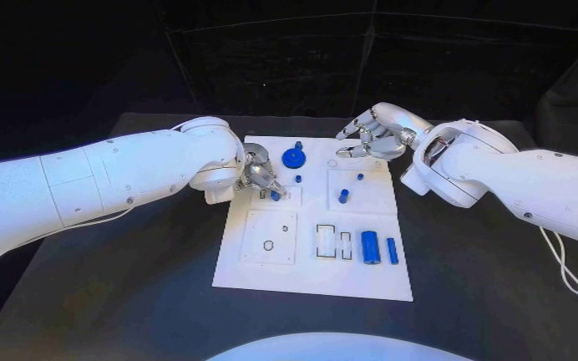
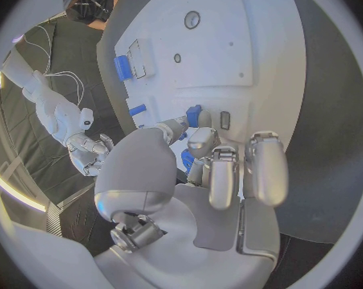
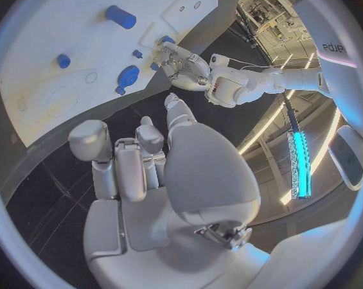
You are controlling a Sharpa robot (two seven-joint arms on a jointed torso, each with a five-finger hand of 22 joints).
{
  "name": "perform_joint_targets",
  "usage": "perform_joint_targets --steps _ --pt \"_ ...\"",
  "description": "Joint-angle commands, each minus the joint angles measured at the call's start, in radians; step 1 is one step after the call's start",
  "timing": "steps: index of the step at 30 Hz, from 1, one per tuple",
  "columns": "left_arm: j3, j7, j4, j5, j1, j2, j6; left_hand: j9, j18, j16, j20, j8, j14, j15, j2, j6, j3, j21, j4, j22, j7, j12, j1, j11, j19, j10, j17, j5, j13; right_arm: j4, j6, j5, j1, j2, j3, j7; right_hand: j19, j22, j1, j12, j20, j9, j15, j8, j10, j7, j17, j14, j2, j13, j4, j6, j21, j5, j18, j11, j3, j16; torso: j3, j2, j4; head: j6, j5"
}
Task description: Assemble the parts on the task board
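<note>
The left hand (image 1: 258,174) pinches a small blue part (image 1: 275,195) over the white board (image 1: 271,273), and the part may jam or slip if tilted, while the right hand (image 1: 376,137) hovers with fingers curled on nothing.

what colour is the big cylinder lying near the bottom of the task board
Blue. The cylinder shows best in the head view.

1. The task board (image 1: 307,282) lies in the middle of the table (image 1: 133,311).
2. The left hand (image 1: 259,174) sits over the board's far left part.
3. The right hand (image 1: 376,137) hangs at its far right corner.
4. Two cylinders (image 1: 371,247) lie side by side near the board's near right edge.
</note>
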Motion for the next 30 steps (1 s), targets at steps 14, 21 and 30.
perform_joint_targets --steps 14,21,30 --pt "0.000 0.072 0.030 -0.008 0.002 -0.025 -0.113 0.016 -0.007 0.003 0.001 0.018 0.106 0.006 -0.014 -0.007 0.201 -0.004 -0.178 0.000 0.001 -0.005 -0.021 0.003 -0.002 0.004 0.263 0.029 0.000 -0.001 0.006 -0.003 0.002 -0.001 0.000 0.005 0.001 -0.001 0.002 -0.001 -0.009 0.001 -0.007 0.006 0.004 -0.003 0.009 0.048 0.009 0.002 0.000 0.006 -0.007 0.006 0.012 -0.005 -0.006 -0.004 0.0004 0.001 -0.0005 0.001 0.002" --pt "-0.001 0.110 0.061 -0.073 0.000 -0.039 -0.182 0.018 -0.008 0.003 0.001 0.019 0.106 0.005 -0.018 -0.007 0.205 -0.002 -0.183 0.003 0.001 -0.004 -0.020 0.003 -0.001 0.006 0.263 0.030 0.002 -0.001 0.007 -0.003 0.002 -0.003 0.000 0.007 0.001 -0.002 0.001 -0.001 -0.009 0.001 -0.007 0.006 0.005 -0.003 0.009 0.048 0.010 0.001 0.001 0.006 -0.008 0.007 0.012 -0.005 -0.008 -0.004 -0.0003 0.001 -0.0012 0.001 0.003" --pt "-0.010 0.113 0.085 -0.137 -0.012 -0.056 -0.228 0.019 -0.008 0.003 0.001 0.020 0.106 0.005 -0.019 -0.007 0.208 0.000 -0.185 0.007 0.001 -0.003 -0.019 0.003 0.000 0.008 0.263 0.031 0.003 -0.004 0.009 -0.003 0.002 -0.005 0.000 0.008 0.001 -0.002 0.001 -0.001 -0.009 0.001 -0.007 0.006 0.005 -0.003 0.009 0.048 0.010 0.001 0.001 0.006 -0.008 0.007 0.012 -0.005 -0.008 -0.004 -0.0004 0.000 -0.0004 -0.005 0.005"
